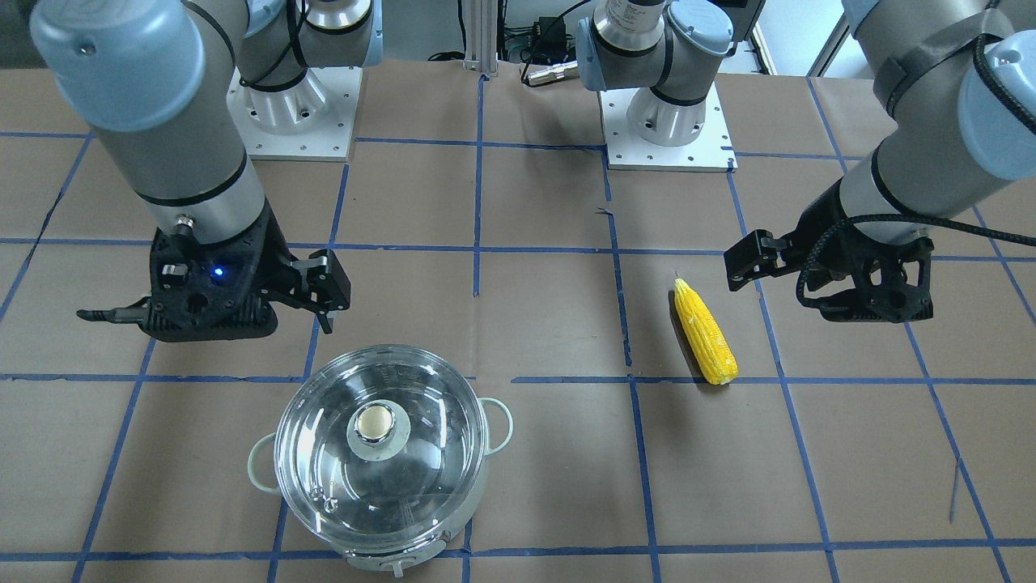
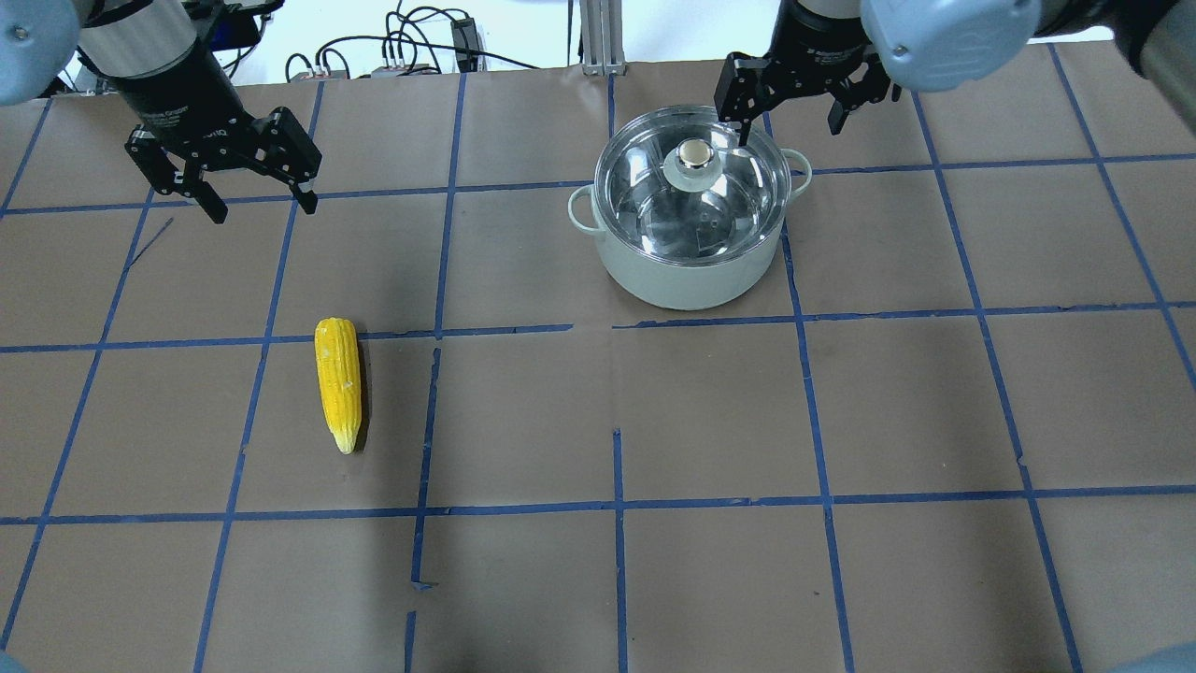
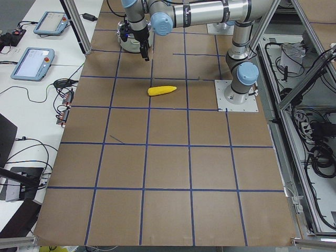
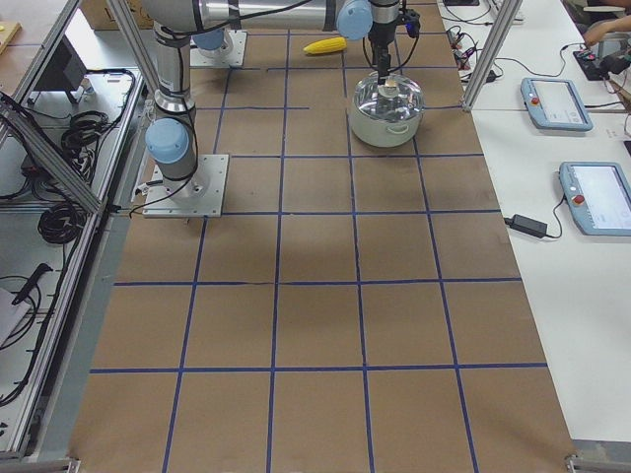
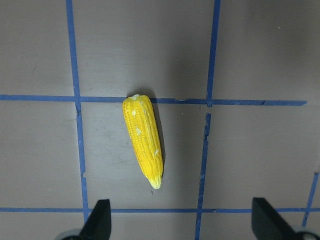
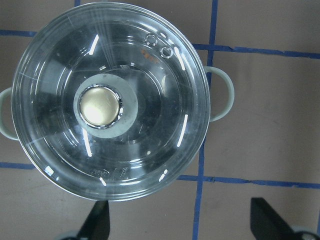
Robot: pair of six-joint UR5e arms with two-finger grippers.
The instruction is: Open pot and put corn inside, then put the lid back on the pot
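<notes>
The pot (image 2: 687, 280) stands on the table's far right part, with the glass lid (image 2: 654, 201) on it and the metal knob (image 2: 693, 154) at its centre. My right gripper (image 2: 788, 133) is open and empty, above the pot's near rim; its wrist view looks straight down on the lid (image 6: 150, 145), with the gripper (image 6: 181, 222) apart from it. The yellow corn (image 2: 339, 383) lies flat on the left, pointed end toward the robot. My left gripper (image 2: 263, 207) is open and empty, raised above the corn (image 5: 143, 140), not touching it.
The table is brown paper with a blue tape grid. The two arm base plates (image 1: 293, 121) (image 1: 668, 129) sit at the robot's edge. Operator pendants (image 4: 557, 103) lie on a side table beyond the far edge. The corn (image 1: 706, 332) and the pot (image 1: 499, 421) are about two grid squares apart.
</notes>
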